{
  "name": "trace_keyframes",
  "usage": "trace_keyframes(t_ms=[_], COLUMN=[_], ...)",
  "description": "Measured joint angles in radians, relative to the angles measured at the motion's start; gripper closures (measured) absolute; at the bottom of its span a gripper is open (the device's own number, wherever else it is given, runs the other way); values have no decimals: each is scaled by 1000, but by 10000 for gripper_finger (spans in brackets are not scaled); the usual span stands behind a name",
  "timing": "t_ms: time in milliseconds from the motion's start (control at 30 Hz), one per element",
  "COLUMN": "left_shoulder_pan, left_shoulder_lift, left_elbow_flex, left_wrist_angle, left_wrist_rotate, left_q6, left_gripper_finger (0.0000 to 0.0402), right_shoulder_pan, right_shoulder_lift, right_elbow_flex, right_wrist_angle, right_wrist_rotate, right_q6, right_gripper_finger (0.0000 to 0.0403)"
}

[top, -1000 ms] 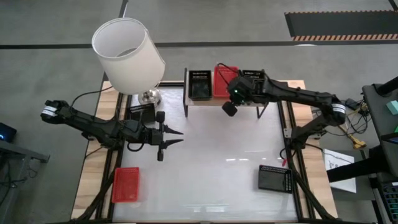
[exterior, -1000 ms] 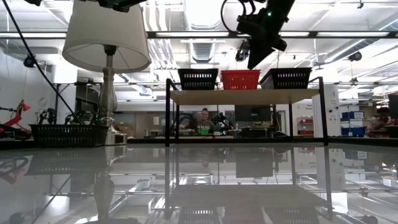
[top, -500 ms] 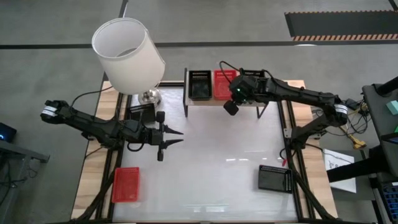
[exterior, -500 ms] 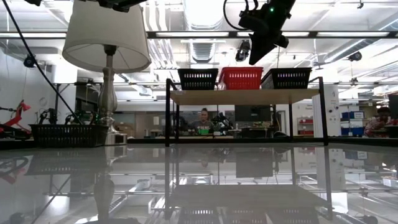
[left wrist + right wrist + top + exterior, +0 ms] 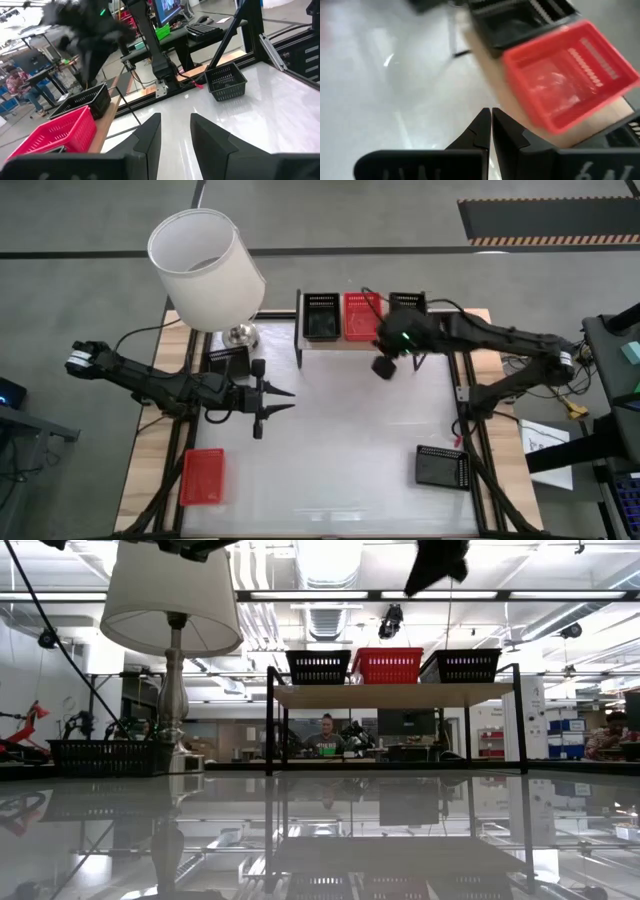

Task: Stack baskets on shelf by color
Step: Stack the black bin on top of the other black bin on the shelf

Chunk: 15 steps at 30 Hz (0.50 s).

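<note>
On the light-wood shelf [image 5: 330,340] at the table's far edge, a red basket [image 5: 360,315] rests on its base between two black baskets [image 5: 320,315] [image 5: 407,304]. My right gripper [image 5: 385,363] hangs shut and empty in the air just in front of the shelf. It shows high up in the low view [image 5: 440,560] and below and left of the red basket [image 5: 570,75] in its own wrist view [image 5: 491,117]. My left gripper [image 5: 284,400] waits open and level over the table's left half, holding nothing [image 5: 175,132].
A lamp with a white shade [image 5: 205,268] stands at the far left, a black basket [image 5: 228,360] beside its foot. On the table top lie a red basket [image 5: 203,477] near left and a black basket [image 5: 443,467] near right.
My right gripper has drawn back from the red basket on the shelf, toward the table's near right and upward, staying shut. The red basket stays on the shelf between the two black ones.
</note>
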Motion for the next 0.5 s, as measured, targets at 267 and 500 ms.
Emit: trace_keyframes(t_ms=[267,500], left_shoulder_pan=[0,0], left_shoulder_lift=[0,14], left_elbow_flex=[0,0], left_wrist_angle=[-2,-16], left_wrist_rotate=[0,-54], left_q6=[-67,-195], left_gripper_finger=[313,313], right_shoulder_pan=[273,364], right_shoulder_lift=[-192,-332], right_elbow_flex=[-256,-541], right_wrist_angle=[222,558], right_wrist_rotate=[77,78], right_q6=[-35,-166], right_gripper_finger=[394,394])
